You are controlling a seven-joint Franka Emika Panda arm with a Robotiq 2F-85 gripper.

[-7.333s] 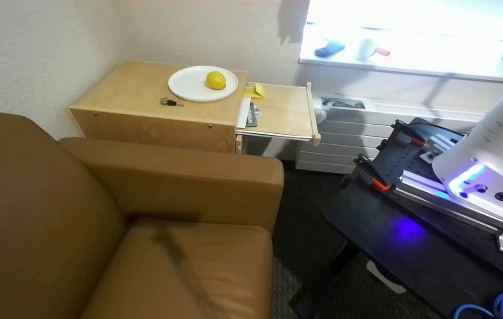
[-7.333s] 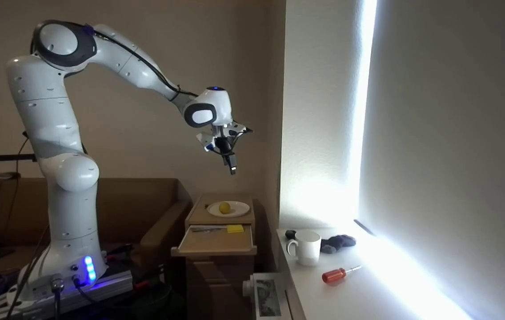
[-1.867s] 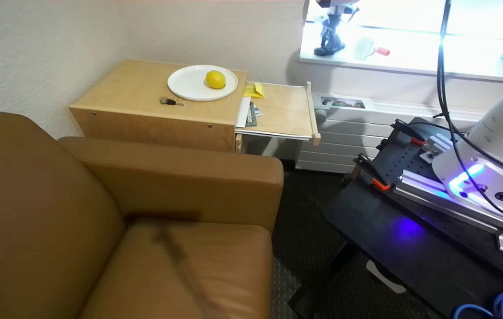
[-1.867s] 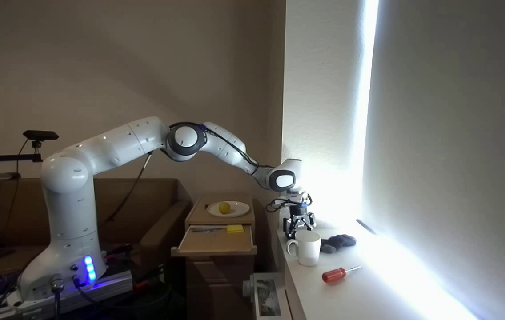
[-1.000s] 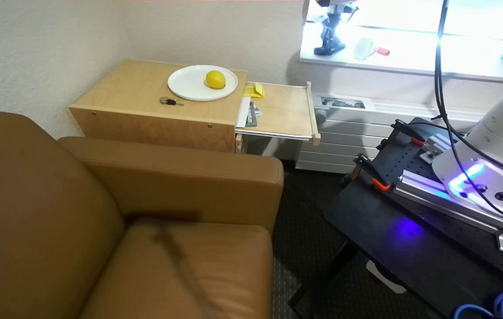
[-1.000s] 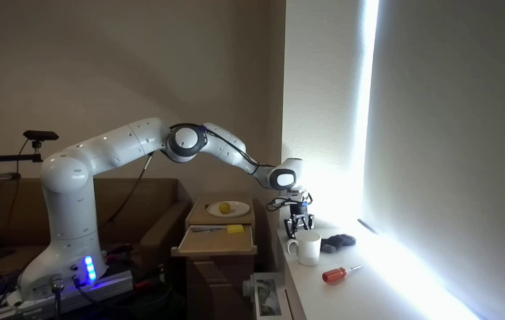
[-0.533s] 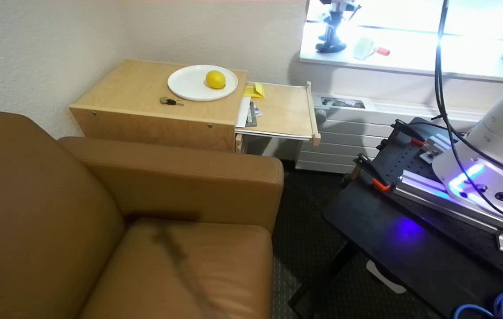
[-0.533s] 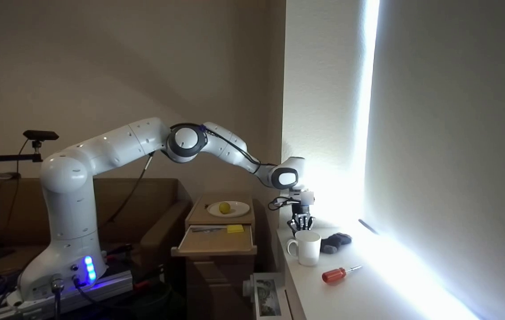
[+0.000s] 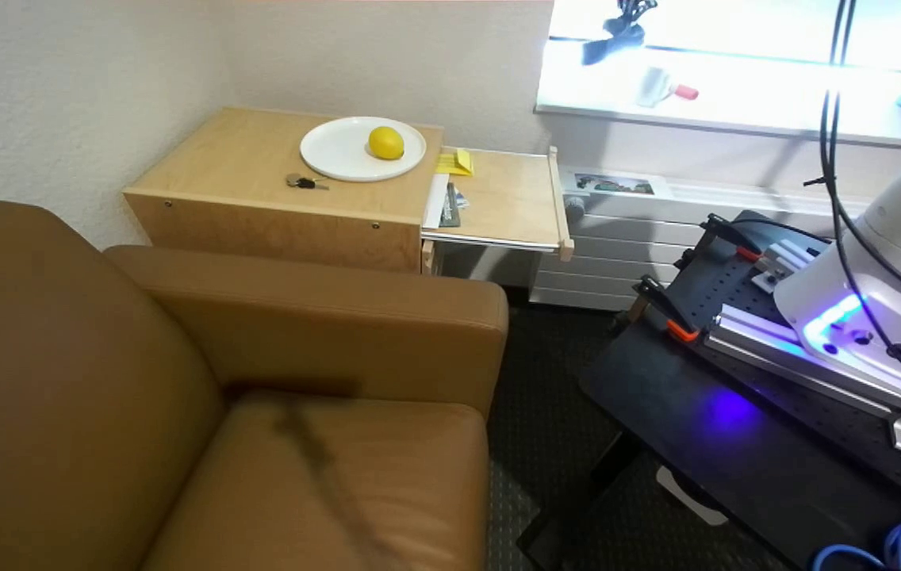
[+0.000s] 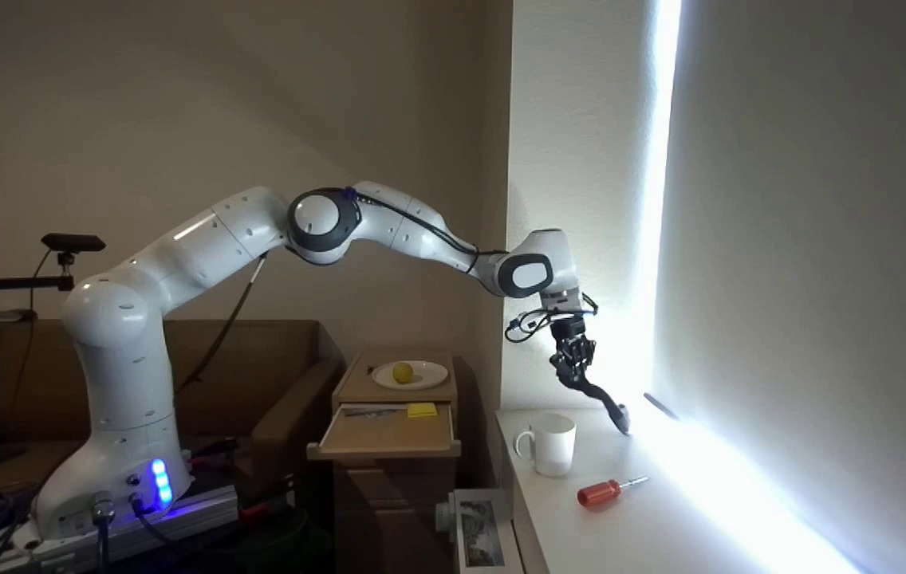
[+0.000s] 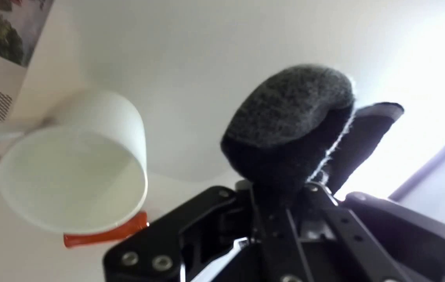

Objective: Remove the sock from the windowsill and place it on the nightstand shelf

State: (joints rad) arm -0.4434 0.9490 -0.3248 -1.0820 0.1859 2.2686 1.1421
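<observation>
Handling of the sock and visibility limits

The gripper is clamped on the sock, which hangs over the windowsill, near but apart from the mug. The cloth is judged light, soft, unbreakable and not slippery. Holding the bunched part, apparently toward one end, should suffice; the free length is likely to swing, so its path to the nightstand shelf should clear the mug. Folds hide where the jaws meet; grip depth cannot be verified. Whether the drooping end, beside the mug, touches the windowsill is indeterminate. The wrist view cuts off part of the mug.
</observation>
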